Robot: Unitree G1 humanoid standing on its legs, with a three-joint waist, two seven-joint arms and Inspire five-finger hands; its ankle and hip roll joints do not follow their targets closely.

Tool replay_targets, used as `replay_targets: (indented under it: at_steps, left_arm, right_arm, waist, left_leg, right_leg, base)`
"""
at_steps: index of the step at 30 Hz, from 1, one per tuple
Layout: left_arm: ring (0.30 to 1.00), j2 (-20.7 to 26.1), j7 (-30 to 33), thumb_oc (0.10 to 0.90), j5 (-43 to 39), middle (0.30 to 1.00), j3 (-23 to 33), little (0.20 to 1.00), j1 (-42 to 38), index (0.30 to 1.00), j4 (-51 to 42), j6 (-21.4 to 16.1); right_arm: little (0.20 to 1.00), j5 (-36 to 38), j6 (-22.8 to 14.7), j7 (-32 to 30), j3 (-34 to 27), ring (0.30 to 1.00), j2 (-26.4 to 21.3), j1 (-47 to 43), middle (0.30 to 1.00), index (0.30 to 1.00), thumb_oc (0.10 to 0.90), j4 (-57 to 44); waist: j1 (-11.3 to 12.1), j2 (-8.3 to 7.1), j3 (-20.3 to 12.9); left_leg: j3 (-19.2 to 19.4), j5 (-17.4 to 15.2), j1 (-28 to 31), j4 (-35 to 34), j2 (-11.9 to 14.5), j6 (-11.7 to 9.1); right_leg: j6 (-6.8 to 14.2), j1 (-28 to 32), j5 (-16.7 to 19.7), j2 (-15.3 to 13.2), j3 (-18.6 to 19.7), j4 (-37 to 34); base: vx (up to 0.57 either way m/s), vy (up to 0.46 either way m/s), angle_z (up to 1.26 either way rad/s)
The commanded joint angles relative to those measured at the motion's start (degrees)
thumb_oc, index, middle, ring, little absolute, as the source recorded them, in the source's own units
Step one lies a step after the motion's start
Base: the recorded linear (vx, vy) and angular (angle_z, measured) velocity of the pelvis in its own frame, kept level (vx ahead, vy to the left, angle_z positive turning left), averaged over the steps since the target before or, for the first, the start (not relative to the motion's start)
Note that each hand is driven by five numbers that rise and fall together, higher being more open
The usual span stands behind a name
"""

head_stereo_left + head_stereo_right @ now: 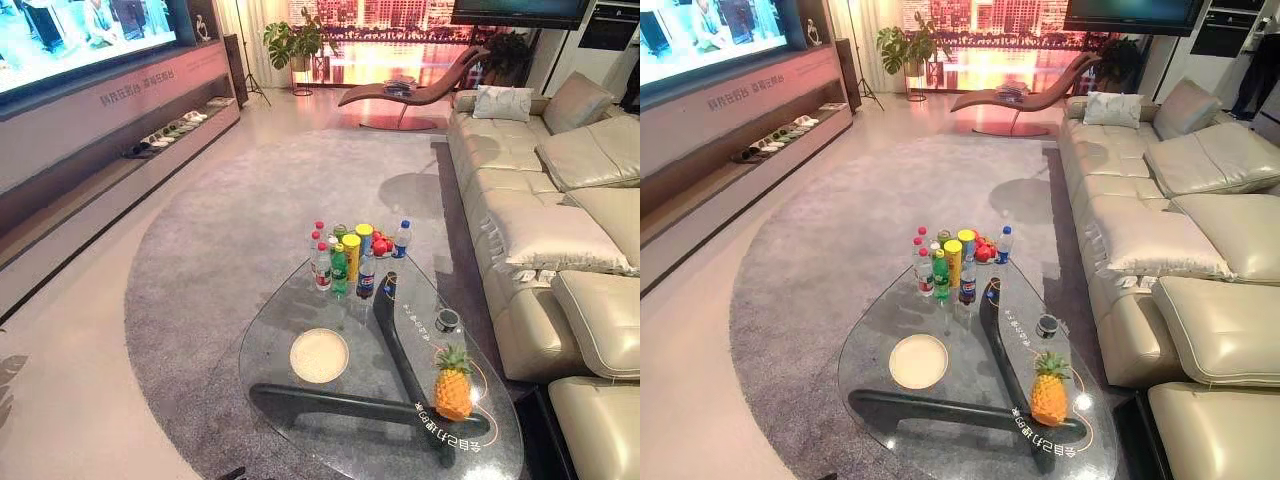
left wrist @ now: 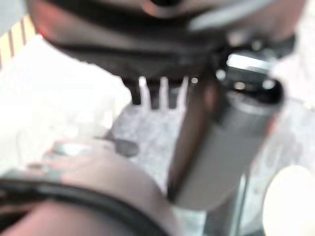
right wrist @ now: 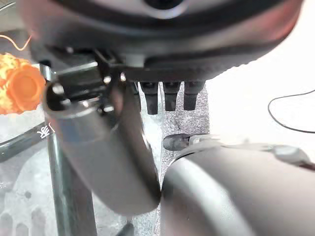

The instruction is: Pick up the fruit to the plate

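Pineapple, orange-yellow with a green leafy top (image 1: 453, 385), lies on its side on the clear glass table (image 1: 400, 455), near its edge on the robot's right. The round white plate (image 1: 319, 355) lies on the same table, well apart from the pineapple, on the robot's left. Past the plate stands a bunch of plastic bottles (image 1: 345, 262), with small red fruit (image 1: 381, 244) just beside them. The left hand (image 2: 147, 54) and the right hand (image 3: 197, 59) both have straight fingers in a row, holding nothing. A cream leather sofa (image 1: 540, 200) is beside the table.
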Motion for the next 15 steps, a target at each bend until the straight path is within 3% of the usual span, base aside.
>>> replay_targets:
  at_steps: [1,15]
  left_arm:
    - [0.900,-0.8,-1.3,0.800,0.0,0.900,-1.9,0.900,-4.5,0.900,3.8,-0.6]
    - [0.900,-0.7,-2.0,0.800,-0.3,0.900,-1.0,0.900,-4.7,0.900,4.1,-1.7]
  right_arm:
    - [0.900,-3.4,1.2,0.2,3.6,0.900,1.3,-1.4,0.900,0.900,0.800,4.5]
    - [0.900,-3.7,1.2,0.2,3.7,0.900,1.2,-1.3,0.900,0.900,0.800,4.2]
  waist:
    - [0.2,-1.27,1.2]
    - [0.3,-1.67,1.1]
  left_leg:
    - [-1.2,-4.7,1.6,0.2,-0.3,-1.0]
    - [-1.2,-4.7,1.5,0.2,-0.5,-0.9]
  right_leg:
    - [4.9,0.5,-0.6,-4.2,-0.9,0.2]
    - [5.0,0.4,-0.4,-4.1,-0.8,0.2]
  base:
    - [0.25,0.170,-0.20]
    - [0.00,0.000,0.00]
